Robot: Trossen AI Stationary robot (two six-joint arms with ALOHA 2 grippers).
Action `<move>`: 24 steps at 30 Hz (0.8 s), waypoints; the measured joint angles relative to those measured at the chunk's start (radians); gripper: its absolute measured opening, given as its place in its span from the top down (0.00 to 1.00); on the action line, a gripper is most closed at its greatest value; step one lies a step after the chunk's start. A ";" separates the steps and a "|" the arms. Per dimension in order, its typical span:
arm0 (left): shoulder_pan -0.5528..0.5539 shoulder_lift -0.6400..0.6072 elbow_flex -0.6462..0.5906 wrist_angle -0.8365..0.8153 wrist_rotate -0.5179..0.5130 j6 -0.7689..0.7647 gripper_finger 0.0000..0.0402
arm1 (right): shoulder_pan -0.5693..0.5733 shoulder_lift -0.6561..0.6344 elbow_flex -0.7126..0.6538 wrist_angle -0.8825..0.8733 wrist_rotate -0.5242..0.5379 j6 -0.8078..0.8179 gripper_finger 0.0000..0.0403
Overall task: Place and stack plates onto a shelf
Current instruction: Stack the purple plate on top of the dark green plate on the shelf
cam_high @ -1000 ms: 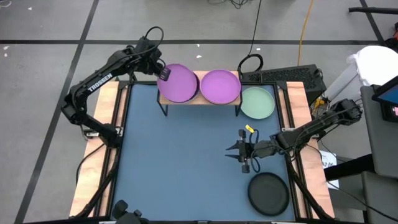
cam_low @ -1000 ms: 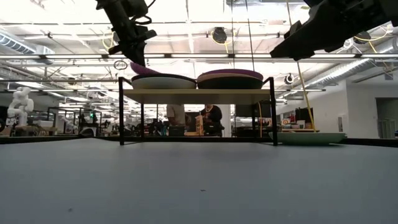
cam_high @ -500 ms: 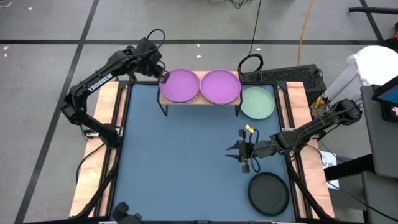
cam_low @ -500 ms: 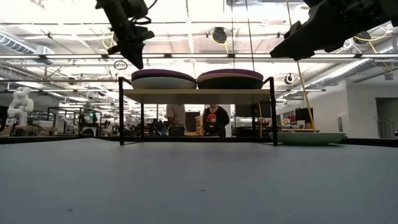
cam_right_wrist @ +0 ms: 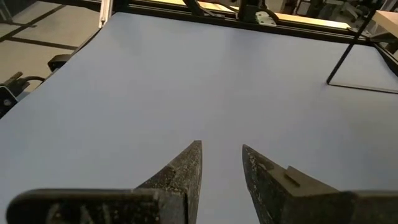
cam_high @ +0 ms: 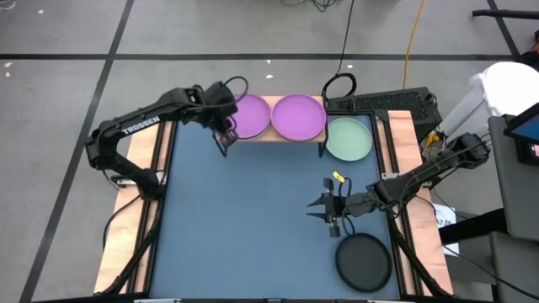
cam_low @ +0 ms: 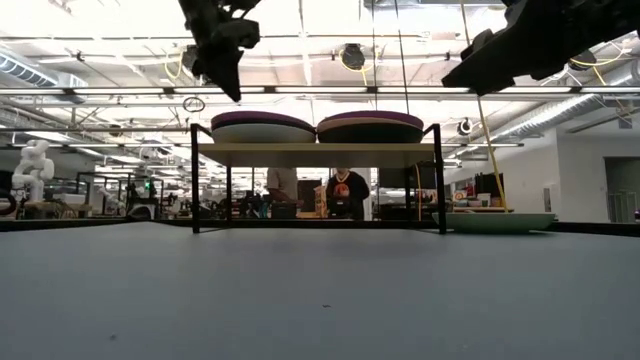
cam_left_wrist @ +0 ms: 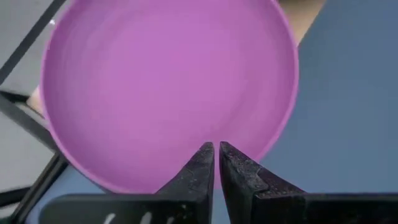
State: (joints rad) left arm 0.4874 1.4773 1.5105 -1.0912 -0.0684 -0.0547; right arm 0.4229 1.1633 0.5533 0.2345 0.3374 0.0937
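two purple-topped stacks of plates (cam_high: 249,116), one green plate (cam_high: 349,139), one dark plate (cam_high: 364,261).

Blue-grey bench (cam_high: 253,210) with wooden edges, small light-wood shelf (cam_high: 269,135) on black legs at its far side, two purple-topped stacks of plates (cam_high: 296,117) side by side on the shelf, mint green plate (cam_high: 349,139) just beside the shelf, dark plate (cam_high: 364,262) at the near right corner

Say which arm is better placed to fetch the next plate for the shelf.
Right, probably. The right gripper hovers with fingers apart between the dark plate and the mint green plate, both on the table on its side. The left gripper is over the shelf, far from both.
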 joint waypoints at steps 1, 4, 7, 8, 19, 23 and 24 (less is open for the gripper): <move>-0.014 0.000 0.000 -0.021 -0.024 -0.010 0.94 | 0.004 0.000 0.000 0.000 0.000 0.000 0.75; -0.027 0.000 0.000 -0.070 -0.094 -0.044 0.98 | 0.013 0.000 0.000 0.000 0.000 0.000 0.75; -0.018 0.000 0.000 -0.077 -0.116 -0.064 0.99 | 0.021 0.000 0.000 0.000 0.001 0.000 0.75; -0.013 0.000 0.000 -0.078 -0.117 -0.064 0.99 | 0.023 0.000 0.000 0.000 0.001 0.000 0.75; 0.109 -0.001 -0.043 -0.095 -0.127 -0.044 0.99 | 0.024 0.000 0.000 0.000 0.005 0.006 0.75; 0.126 -0.001 -0.043 -0.080 -0.127 -0.021 0.99 | 0.024 0.000 0.000 0.001 0.005 0.003 0.75; 0.129 -0.001 -0.043 -0.079 -0.127 -0.021 0.99 | 0.024 0.000 0.000 0.001 0.006 0.003 0.75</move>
State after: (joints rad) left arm 0.6168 1.4765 1.4673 -1.1702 -0.1951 -0.0755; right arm 0.4469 1.1629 0.5533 0.2352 0.3431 0.0968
